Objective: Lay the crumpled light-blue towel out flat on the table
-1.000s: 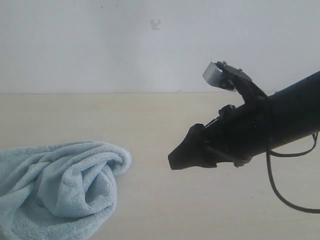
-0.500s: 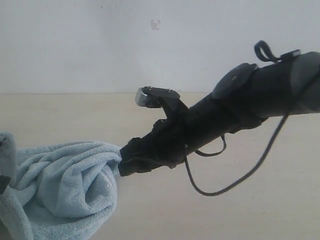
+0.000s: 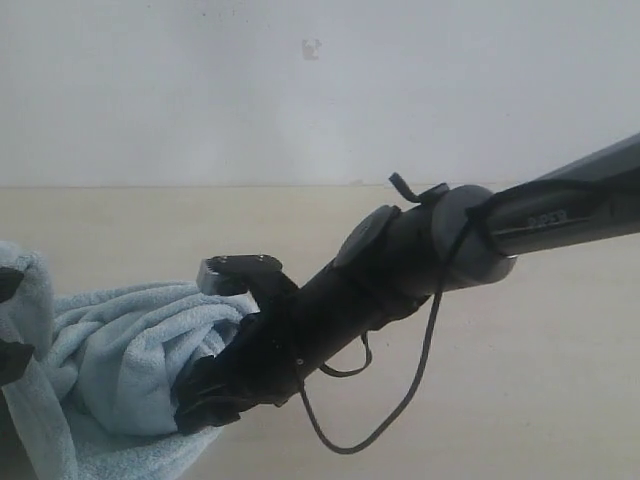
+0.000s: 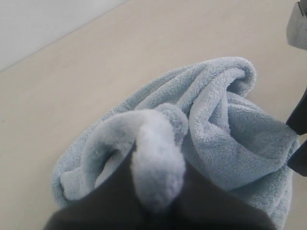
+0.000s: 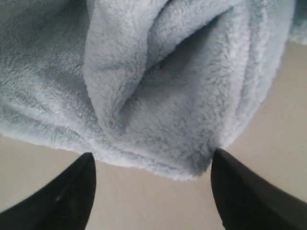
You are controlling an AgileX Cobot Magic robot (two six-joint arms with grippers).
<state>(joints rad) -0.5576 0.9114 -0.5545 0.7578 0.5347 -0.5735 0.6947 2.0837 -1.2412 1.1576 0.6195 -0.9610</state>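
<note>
The crumpled light-blue towel [image 3: 120, 360] lies bunched at the lower left of the beige table [image 3: 560, 400]. My left gripper [image 4: 158, 165] is shut on a raised fold of the towel [image 4: 158, 158], and at the exterior view's left edge only dark parts of it [image 3: 10, 355] show beside lifted cloth. My right gripper [image 3: 200, 405] has reached across to the towel's near right edge. In the right wrist view it [image 5: 152, 162] stands open low over the table [image 5: 153, 206], its fingertips [image 5: 84, 167] either side of a rounded towel fold [image 5: 158, 96], with nothing gripped.
A plain white wall [image 3: 320, 80] rises behind the table's far edge. A loose black cable [image 3: 425, 360] hangs under the right arm [image 3: 450, 245]. Bare tabletop [image 4: 72, 72] stretches beyond the towel.
The right arm has swung left and down from mid-table to the towel's edge. At the left edge, a fold of towel has risen with the left gripper.
</note>
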